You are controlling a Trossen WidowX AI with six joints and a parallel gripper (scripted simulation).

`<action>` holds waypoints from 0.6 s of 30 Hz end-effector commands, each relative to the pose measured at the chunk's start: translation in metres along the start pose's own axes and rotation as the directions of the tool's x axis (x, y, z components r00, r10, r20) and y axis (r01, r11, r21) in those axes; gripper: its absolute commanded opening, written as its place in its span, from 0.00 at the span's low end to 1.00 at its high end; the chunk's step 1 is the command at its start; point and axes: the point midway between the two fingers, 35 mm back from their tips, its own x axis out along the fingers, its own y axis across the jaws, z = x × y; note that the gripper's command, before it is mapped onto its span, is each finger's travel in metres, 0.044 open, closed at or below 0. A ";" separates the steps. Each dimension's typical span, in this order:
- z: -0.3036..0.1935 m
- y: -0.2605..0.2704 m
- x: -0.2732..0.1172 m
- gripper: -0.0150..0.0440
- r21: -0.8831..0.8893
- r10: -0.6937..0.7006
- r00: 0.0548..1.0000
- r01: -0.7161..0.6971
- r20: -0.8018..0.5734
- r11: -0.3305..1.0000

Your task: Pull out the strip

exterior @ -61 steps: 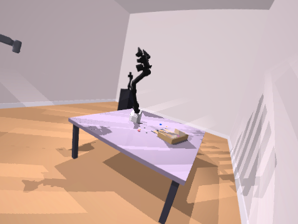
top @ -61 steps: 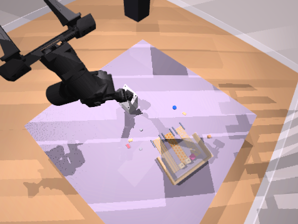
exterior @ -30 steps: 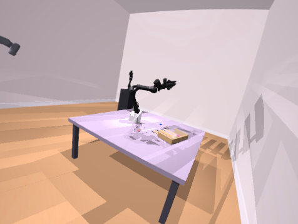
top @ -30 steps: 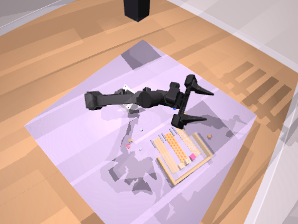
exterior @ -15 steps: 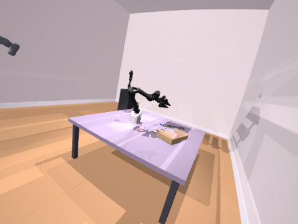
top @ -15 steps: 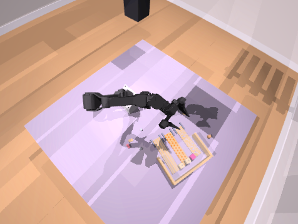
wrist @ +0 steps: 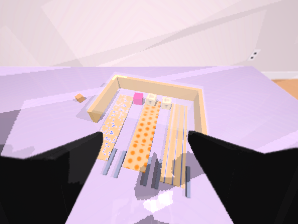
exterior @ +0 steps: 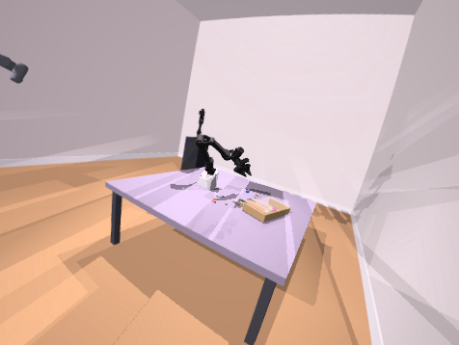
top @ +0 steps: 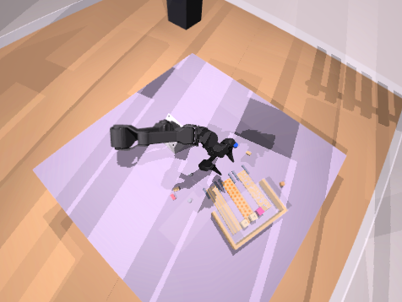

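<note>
A tan open-fronted tray holds several strips side by side: an orange dotted strip in the middle, a pale patterned one to its left and a striped one to its right. At their far ends stand a pink cube and two cream cubes with faint marks; which one carries the label I cannot tell. My gripper is open and empty, hovering above the strips' near ends.
Small loose cubes lie on the purple table: a brown one, another right of the tray, a pink one and a grey one to the left. A dark box stands beyond the table.
</note>
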 end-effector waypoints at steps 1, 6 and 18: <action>-0.004 0.000 0.000 0.93 -0.005 -0.005 1.000 0.005 -0.009 1.000; -0.004 0.000 0.000 0.93 -0.005 -0.005 1.000 0.005 -0.009 1.000; -0.006 0.018 0.052 0.53 0.076 0.031 0.956 -0.009 -0.293 0.997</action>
